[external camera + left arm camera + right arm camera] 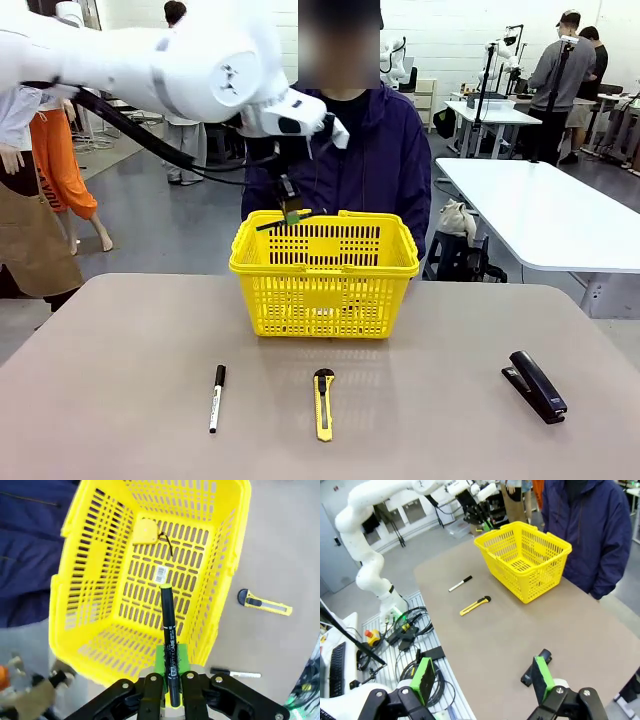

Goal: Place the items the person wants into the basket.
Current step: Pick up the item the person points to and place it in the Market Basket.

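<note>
Left wrist view: left claw [170, 672] clamped on the pen [167, 630], green pads gripping its lower barrel. The yellow-green end points into the basket [70, 575], and the pen's other end sticks out past the pads, in view between the fingers. The tape measure [145, 531] lies on the basket floor by the far wall, well apart from the pen.

Front view: pen held tilted at rim height over the basket's far left corner. The claw is hard to make out against the person's [385, 165] dark jacket. On the tabletop [110, 350], in front of the basket: marker [217, 397], knife [323, 403], and stapler [535, 385] far right.

Right wrist view: right claw [482, 680] spread wide and holding nothing above the tabletop. The stapler lies just beyond one pad, which partly covers it.
</note>
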Robot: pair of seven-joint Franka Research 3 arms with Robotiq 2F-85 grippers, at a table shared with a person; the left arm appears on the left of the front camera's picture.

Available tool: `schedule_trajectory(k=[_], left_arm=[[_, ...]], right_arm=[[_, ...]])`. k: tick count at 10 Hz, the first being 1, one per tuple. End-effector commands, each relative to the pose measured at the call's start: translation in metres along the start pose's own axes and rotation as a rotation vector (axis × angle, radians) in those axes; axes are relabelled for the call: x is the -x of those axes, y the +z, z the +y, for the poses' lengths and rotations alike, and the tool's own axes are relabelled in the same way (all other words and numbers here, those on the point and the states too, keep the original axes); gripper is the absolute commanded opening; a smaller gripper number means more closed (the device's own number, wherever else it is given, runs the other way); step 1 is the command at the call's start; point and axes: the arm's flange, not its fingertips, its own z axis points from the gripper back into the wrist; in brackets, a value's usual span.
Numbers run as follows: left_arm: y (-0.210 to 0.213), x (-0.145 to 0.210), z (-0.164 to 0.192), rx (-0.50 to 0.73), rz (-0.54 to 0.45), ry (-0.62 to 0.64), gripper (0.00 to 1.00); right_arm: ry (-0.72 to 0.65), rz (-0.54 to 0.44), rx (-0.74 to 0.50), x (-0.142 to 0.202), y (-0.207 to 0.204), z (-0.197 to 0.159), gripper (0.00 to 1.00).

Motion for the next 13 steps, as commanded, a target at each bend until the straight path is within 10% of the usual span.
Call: schedule_trajectory(k=[1,9,13], left_arm=[[-0.001,-0.008,0.011,0.004,0.003,-0.153,0.11],[-0.010,-0.010,-0.002,0.011,0.000,-0.075,0.11],[-0.043,-0.020,0.039,0.023,0.058,-0.240,0.11]], right_arm=[[0.017,-0.030,-0.009,-0.002,0.001,-0.002,1.00],[0.017,-0.030,-0.009,-0.002,0.001,-0.002,1.00],[0.017,-0.030,-0.009,-0.002,0.001,-0.002,1.00]])
